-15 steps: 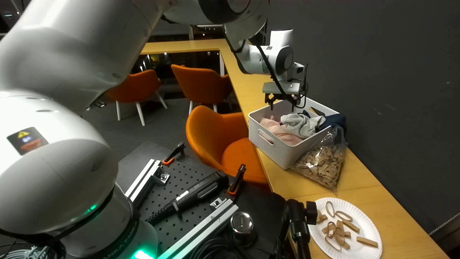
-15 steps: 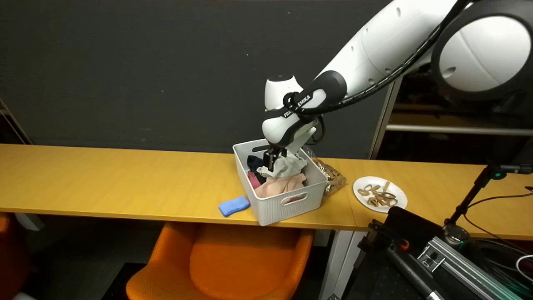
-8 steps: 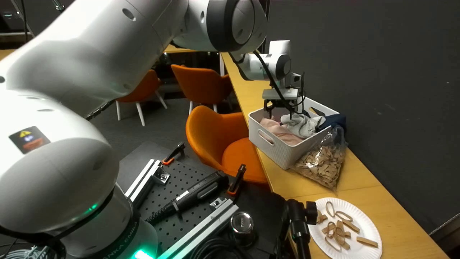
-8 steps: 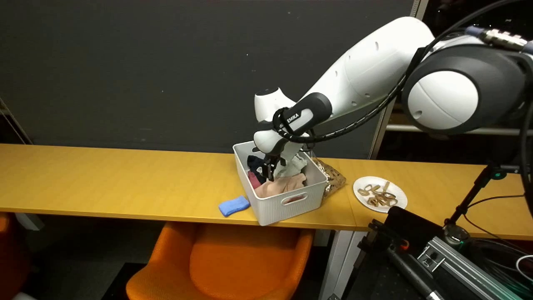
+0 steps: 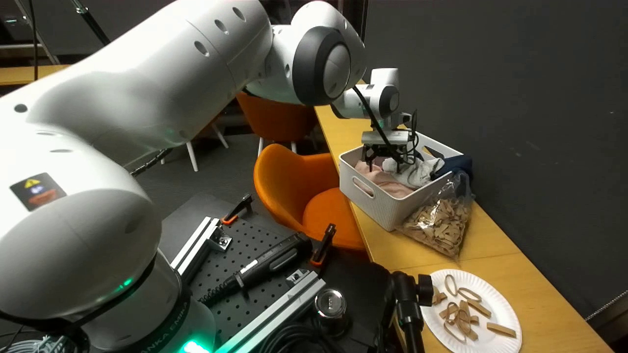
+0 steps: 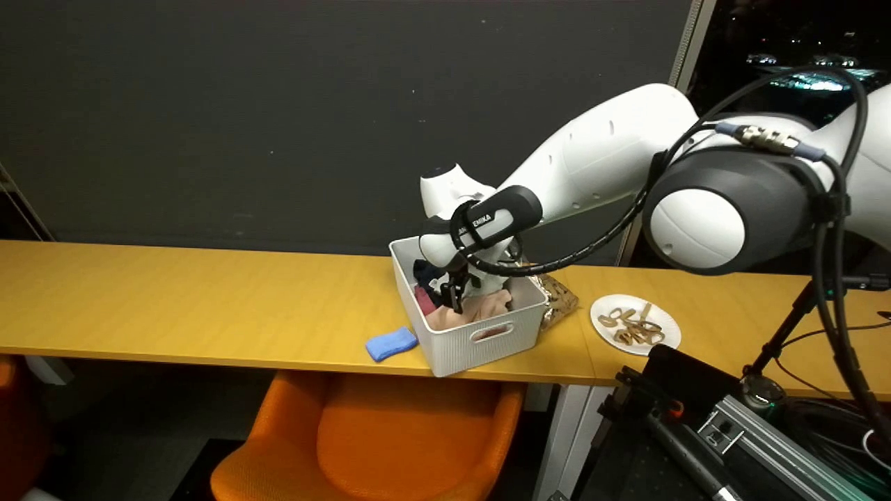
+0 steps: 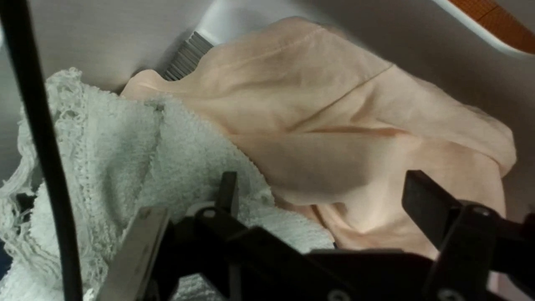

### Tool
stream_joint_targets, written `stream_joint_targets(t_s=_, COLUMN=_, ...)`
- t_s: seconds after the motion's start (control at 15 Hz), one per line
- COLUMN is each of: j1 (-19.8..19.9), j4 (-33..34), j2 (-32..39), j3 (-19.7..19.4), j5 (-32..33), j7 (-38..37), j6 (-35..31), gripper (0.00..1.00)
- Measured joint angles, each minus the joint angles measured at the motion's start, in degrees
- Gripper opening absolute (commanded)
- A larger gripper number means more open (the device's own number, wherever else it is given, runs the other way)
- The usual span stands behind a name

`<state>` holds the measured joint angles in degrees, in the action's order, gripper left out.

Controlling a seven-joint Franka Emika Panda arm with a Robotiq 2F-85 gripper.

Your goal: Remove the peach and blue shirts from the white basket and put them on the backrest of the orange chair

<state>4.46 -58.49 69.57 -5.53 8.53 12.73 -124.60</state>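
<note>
Gaping wide and empty, the claw (image 7: 322, 184) may snag grey cloth (image 7: 142, 167) with the peach shirt (image 7: 330, 117), one finger (image 7: 227, 190), I think, overhanging that cloth.

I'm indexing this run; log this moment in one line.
gripper: open | below: peach shirt, grey cloth in white basket | contact: unclear | grasp: none

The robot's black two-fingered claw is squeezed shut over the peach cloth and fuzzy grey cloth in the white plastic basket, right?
Not quite: the wrist view shows the black claw open, its fingers apart, over the peach cloth and fuzzy grey cloth in the white basket.
</note>
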Motion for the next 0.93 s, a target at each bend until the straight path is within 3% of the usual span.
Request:
stream_joint_targets(t_s=0.33, j1=0.0, j4=6.5, j2=3.9, j3=0.3, j5=0.0, j7=0.1, j6=5.6, gripper=1.00)
stream_joint_targets(t_s=0.4, j1=0.0, j4=7.3, j2=4.3, j3=0.3, j5=0.0, j7=0.1, j6=6.8, gripper=0.92)
stream_joint_targets(t_s=0.47, j1=0.0, j4=8.0, j2=4.6, j3=0.4, j5=0.0, j7=0.1, j6=8.0, gripper=0.74)
stream_joint_targets(t_s=0.53, j1=0.0, j4=8.7, j2=5.0, j3=0.4, j5=-0.1, j7=0.1, j6=9.1, gripper=0.68)
stream_joint_targets(t_s=0.6, j1=0.1, j4=9.4, j2=5.4, j3=0.4, j5=-0.1, j7=0.1, j6=10.1, gripper=0.68)
stream_joint_targets(t_s=0.93, j1=0.6, j4=13.1, j2=8.1, j3=0.8, j5=-0.2, j7=0.1, j6=11.1, gripper=0.29)
